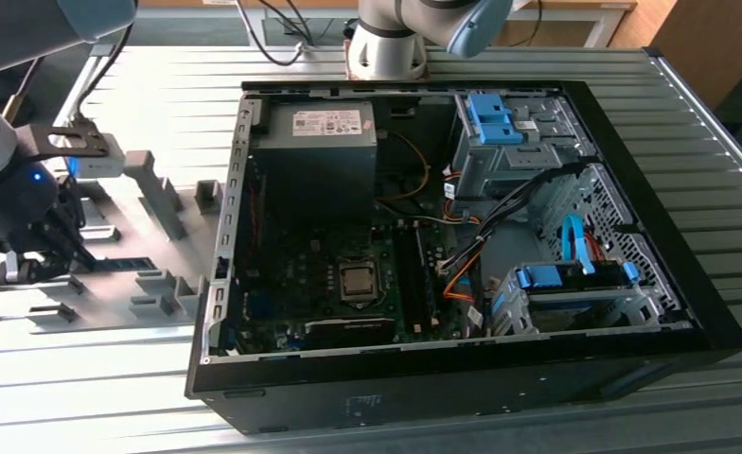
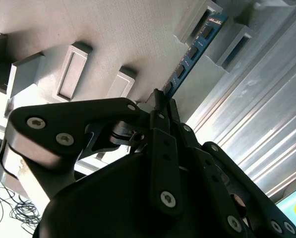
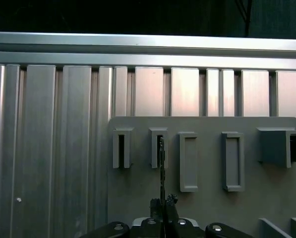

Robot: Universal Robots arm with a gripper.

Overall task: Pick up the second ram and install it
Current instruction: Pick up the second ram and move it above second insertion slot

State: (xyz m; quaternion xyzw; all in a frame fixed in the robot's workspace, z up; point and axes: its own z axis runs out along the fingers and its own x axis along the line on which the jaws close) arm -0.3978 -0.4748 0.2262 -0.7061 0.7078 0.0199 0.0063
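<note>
Black metal two-fingered gripper (image 1: 45, 253) hangs at the exterior view's left, low over a flat grey plastic holder plate (image 1: 106, 284) that lies on the ribbed aluminium table (image 1: 94, 388). Its fingers are drawn together onto the near end of the second ram (image 1: 125, 263), a long, thin blue circuit-board stick with dark chips, which stretches from the gripper toward the exterior view's right along the plate. In the second wrist view the gripper (image 2: 160, 101) pinches that end and the stick (image 2: 193, 49) stands on edge, its far end between raised grey holder blocks (image 2: 235, 43). In the first wrist view the ram (image 3: 161, 166) is seen edge-on, a thin line from the gripper (image 3: 162, 203) into a narrow slotted block (image 3: 158, 148); whether it rests there or is lifted clear cannot be told.

Further right, well apart from the ram, lies an open black computer case (image 1: 472, 392). Inside it are a dark box-shaped power supply (image 1: 314, 161), a dark green motherboard (image 1: 295, 274) with a square silver processor socket (image 1: 359, 281), and long black slot strips (image 1: 412, 274) just beside the socket. Bright blue plastic drive brackets (image 1: 574, 276) sit at the case's right
</note>
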